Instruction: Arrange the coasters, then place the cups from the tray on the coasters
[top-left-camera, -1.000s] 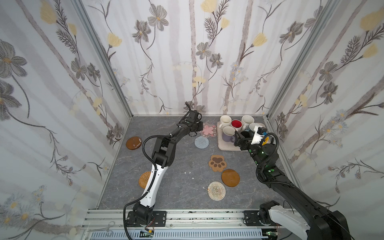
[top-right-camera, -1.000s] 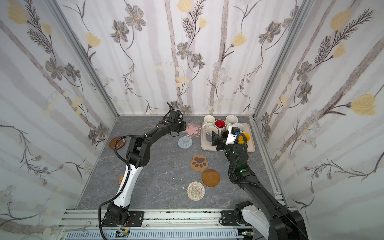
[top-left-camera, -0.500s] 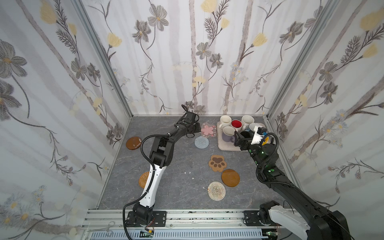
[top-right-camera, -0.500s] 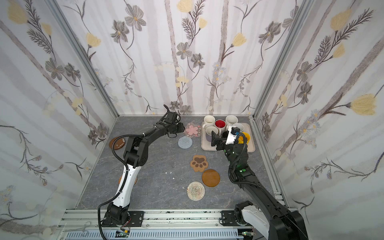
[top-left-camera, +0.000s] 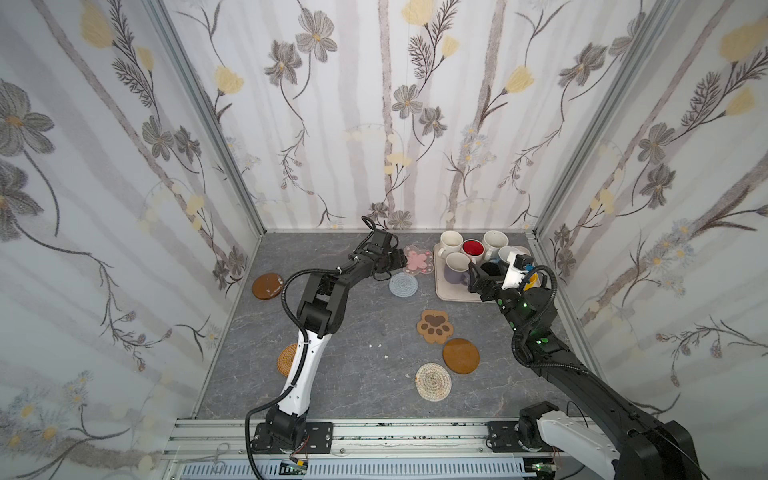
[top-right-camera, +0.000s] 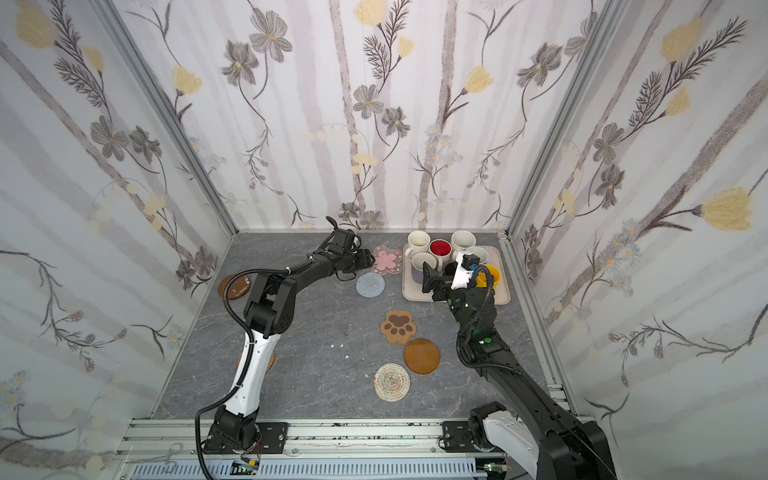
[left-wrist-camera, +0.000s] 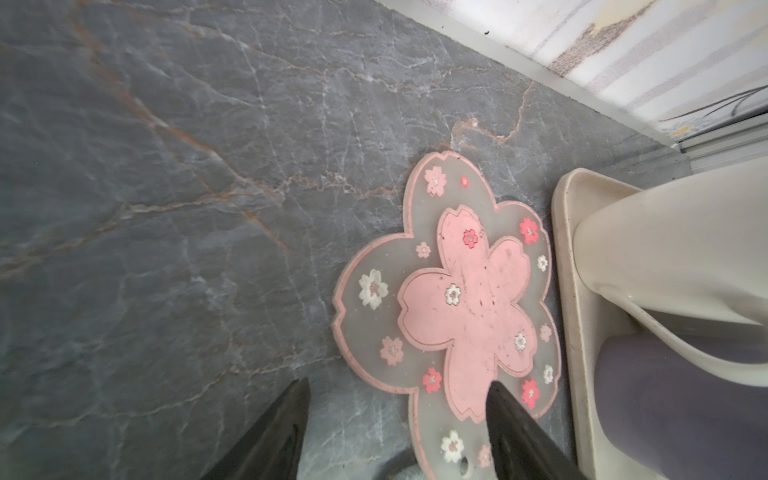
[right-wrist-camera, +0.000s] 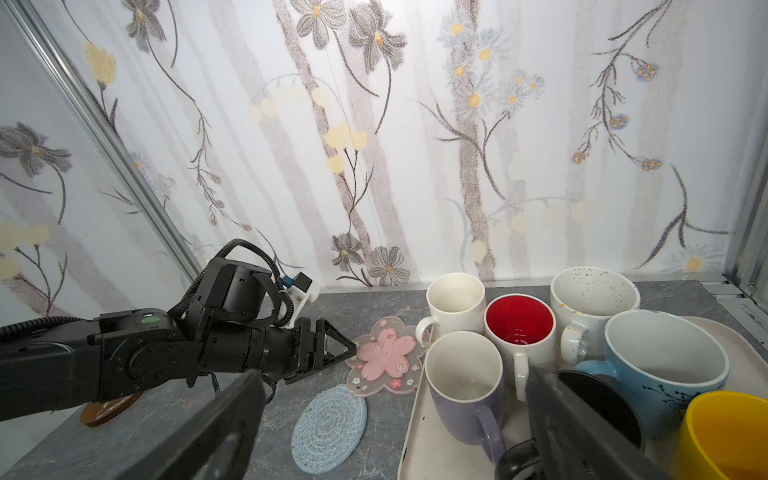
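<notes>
Left gripper (left-wrist-camera: 399, 383) was seen released over the pink coaster (left-wrist-camera: 465, 303), left of the tray (left-wrist-camera: 567, 270); right gripper (right-wrist-camera: 395, 372) was spread wide near the lavender cup (right-wrist-camera: 461, 411).

Two robot arms work side by side. The white-and-black jointed left arm (top-left-camera: 320, 299) rises from its base, bends sharply at the elbow and stretches its forearm low and far forward, angled to the right. Its black two-fingered left gripper (left-wrist-camera: 399, 386) has its jaws parted and holds nothing. The black-and-white right arm (top-left-camera: 532, 307) reaches forward and slightly left. Its black right gripper (right-wrist-camera: 392, 372) is spread wide and empty.
</notes>
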